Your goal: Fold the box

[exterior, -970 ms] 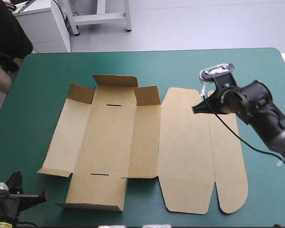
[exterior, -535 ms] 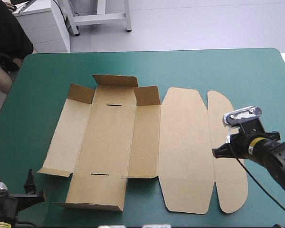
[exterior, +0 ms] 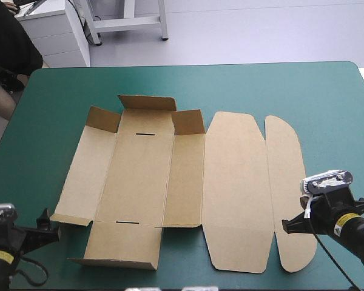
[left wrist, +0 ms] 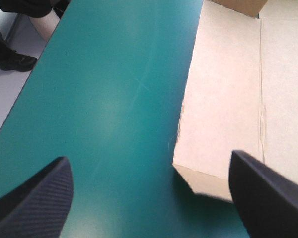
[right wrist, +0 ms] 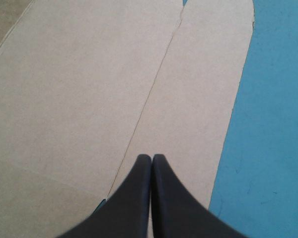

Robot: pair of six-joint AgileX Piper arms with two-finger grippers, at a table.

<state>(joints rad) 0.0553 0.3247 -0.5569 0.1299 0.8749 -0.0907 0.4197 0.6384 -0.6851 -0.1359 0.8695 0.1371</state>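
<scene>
The brown box (exterior: 139, 176) lies as a cut sheet on the teal-green cover, with short flaps raised at its far and near ends on the left part. Its lid panel (exterior: 236, 188) and rounded tuck flap (exterior: 288, 163) lie flat to the right. My left gripper (exterior: 48, 225) is open near the table's front left corner. The sheet's slightly lifted near-left corner (left wrist: 201, 176) is just ahead of it, between its fingers (left wrist: 37, 198). My right gripper (exterior: 286, 226) is shut and hovers over the near end of the tuck flap (right wrist: 203, 99), by the crease, holding nothing.
Teal-green cover (exterior: 327, 109) shows to the right of the sheet and along the far side. A strip of it (left wrist: 104, 99) runs left of the sheet up to the table's left edge. Both grippers are close to the table's near edge.
The right arm has swung from above the far part of the lid down toward the near right, staying shut. The left gripper has opened and edged toward the sheet's near-left corner.
</scene>
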